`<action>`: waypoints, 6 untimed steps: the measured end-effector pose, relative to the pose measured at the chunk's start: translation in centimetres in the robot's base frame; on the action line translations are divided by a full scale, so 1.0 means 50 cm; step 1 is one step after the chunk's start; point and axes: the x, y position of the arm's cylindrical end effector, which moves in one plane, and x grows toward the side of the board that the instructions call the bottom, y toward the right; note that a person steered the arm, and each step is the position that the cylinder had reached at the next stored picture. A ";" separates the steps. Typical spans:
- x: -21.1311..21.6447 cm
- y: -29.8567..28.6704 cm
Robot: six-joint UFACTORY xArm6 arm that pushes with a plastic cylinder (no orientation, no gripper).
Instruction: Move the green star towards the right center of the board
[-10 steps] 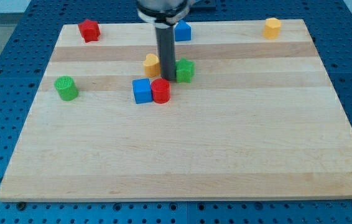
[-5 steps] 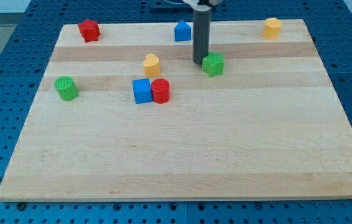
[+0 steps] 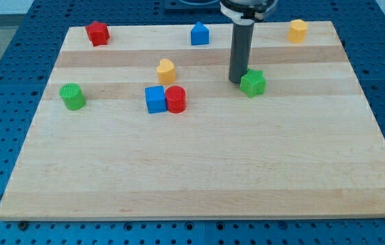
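The green star (image 3: 252, 83) lies on the wooden board (image 3: 199, 170), right of the middle and in the upper half. My tip (image 3: 237, 81) stands just left of the star, touching or almost touching its left side. The dark rod rises straight up from there to the view's top edge.
A yellow block (image 3: 166, 70), a blue cube (image 3: 155, 99) and a red cylinder (image 3: 175, 99) cluster left of centre. A green cylinder (image 3: 73, 96) sits at the left. A red block (image 3: 97, 33), a blue block (image 3: 200, 33) and a yellow block (image 3: 298, 30) line the top edge.
My tip has moved to the right and slightly down, pushing the green star rightward away from the yellow, blue and red cluster. The other blocks have not moved.
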 end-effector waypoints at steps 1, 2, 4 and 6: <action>0.030 0.000; 0.059 0.003; 0.071 0.025; 0.041 0.042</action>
